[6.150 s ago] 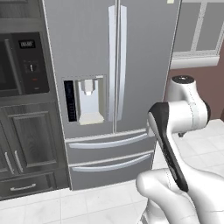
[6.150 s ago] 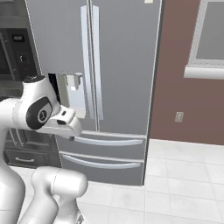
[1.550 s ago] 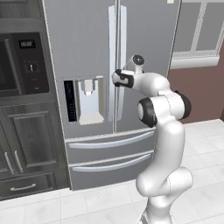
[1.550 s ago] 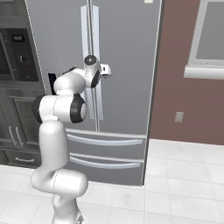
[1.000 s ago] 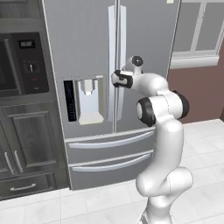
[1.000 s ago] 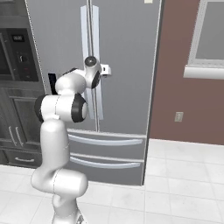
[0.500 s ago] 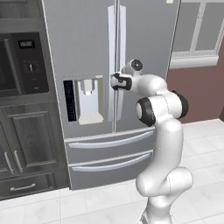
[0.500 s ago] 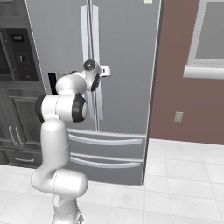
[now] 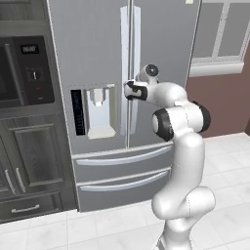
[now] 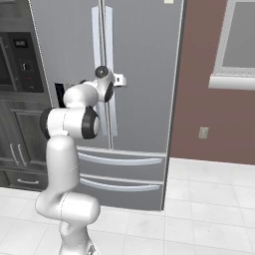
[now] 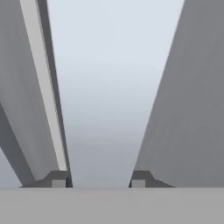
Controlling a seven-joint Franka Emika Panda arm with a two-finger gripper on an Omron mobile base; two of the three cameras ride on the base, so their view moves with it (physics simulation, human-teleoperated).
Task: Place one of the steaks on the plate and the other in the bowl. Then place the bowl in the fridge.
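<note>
The fridge (image 9: 97, 49) (image 10: 144, 74) stands straight ahead, tall and grey, with both upper doors closed. My gripper (image 9: 128, 90) (image 10: 118, 79) is stretched out at mid height against the right door's vertical handle (image 9: 136, 53) (image 10: 110, 45), just beside the seam between the doors. In the hand view the pale handle (image 11: 109, 87) spans the whole gap between the two dark tips of the gripper (image 11: 99, 180), so the jaws stand closed on it. The steaks, the plate and the bowl are out of view.
Dark cabinets with a built-in oven (image 9: 24, 73) (image 10: 12, 64) stand left of the fridge. A dispenser panel (image 9: 100, 110) sits in the left door, above two closed drawers (image 9: 122, 163). A brown wall with a window (image 10: 214, 124) lies to the right, over white floor tiles (image 10: 199, 209).
The arm has held almost still at the door over the last second while the jaws narrowed onto the handle. Several seconds ago the arm was folded low, away from the fridge.
</note>
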